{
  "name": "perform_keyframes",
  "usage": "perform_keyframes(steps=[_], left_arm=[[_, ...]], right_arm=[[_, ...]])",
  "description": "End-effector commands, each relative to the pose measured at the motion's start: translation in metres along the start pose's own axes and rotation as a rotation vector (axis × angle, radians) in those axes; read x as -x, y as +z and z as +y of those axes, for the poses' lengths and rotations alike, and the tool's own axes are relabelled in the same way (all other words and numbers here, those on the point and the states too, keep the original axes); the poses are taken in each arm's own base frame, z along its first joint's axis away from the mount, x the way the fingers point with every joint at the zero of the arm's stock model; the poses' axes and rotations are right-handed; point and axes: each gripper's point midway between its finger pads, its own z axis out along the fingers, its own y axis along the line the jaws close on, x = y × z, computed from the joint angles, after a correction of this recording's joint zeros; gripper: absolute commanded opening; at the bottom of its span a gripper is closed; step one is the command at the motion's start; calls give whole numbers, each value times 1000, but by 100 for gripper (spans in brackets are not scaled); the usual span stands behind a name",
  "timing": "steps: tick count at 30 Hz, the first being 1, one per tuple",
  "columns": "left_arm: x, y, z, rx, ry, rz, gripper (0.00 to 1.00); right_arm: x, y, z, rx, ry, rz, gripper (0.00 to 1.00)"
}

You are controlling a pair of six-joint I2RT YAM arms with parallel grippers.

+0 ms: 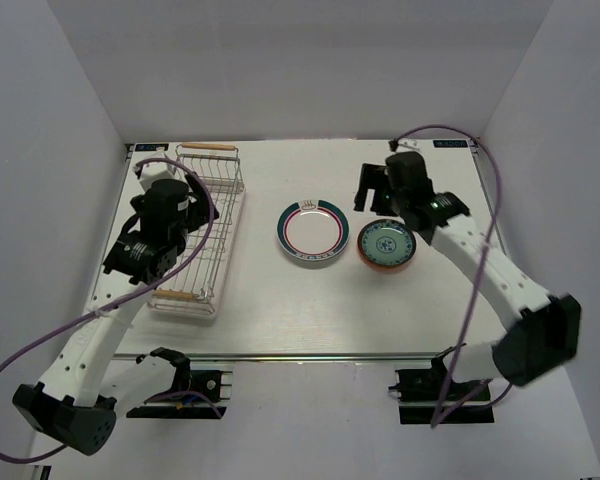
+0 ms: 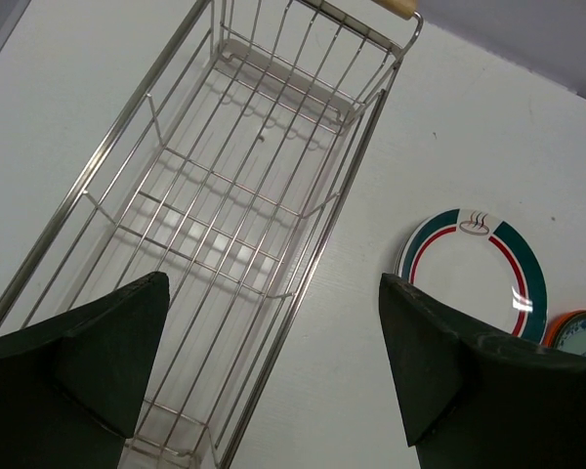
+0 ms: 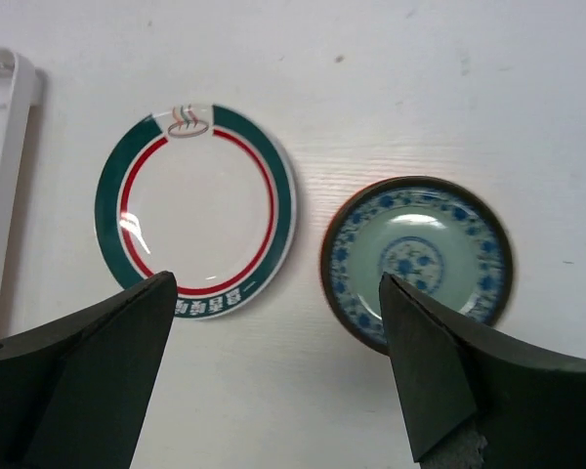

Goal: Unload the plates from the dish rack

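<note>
**Two plates on the table, both grippers wide open**

In the top view the dish rack [image 1: 202, 230] lies at the left of the frame, its long side running up and down and a wooden handle at each end. It rests flat on the white table [image 1: 280, 310].

To its right, near the middle of the frame, a white plate with a green and red rim [image 1: 313, 233] lies face up on the table, apart from the rack. Just beside it, further right, is a blue-green patterned plate [image 1: 386, 245], also face up. The two rims are very close. An orange edge shows around the patterned plate; I cannot tell whether that is its own outer side or another plate beneath it.

The left gripper [image 2: 273, 283] hangs over the rack with its jaws spread and nothing between them but the wires below. The right gripper [image 3: 275, 278] hovers above the two plates, jaws released and gripping nothing, one finger over each plate.
</note>
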Motion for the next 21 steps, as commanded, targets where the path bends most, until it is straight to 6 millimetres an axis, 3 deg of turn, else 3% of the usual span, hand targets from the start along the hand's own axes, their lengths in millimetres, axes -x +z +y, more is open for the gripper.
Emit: perform_keyframes(steps=[1,6,7,9,10,14,21], left_arm=[[20,-20,10,23,-14,-42,98],[22,-34,21,40,-3,-50,98],[19,-34,25,47,4,-49,98],[19,-40,29,37,17,-65,98],[17,-40,31,40,23,-70,98],[3,-37,43,60,21,-84,98],[1,-36,47,76,20,-81,98]], right_arm=[[11,-34,-38,-131,-41,-134,89],[3,-82,-79,-237,-33,-276,89],[-8,-83,-93,-291,-37,-281,89],[-9,-98,-104,-313,-10,-339,89],[-21,-97,-111,-335,-13,-336,89],[-18,-112,-114,-307,32,-426,89],[-23,-108,-113,-304,31,-408,89]])
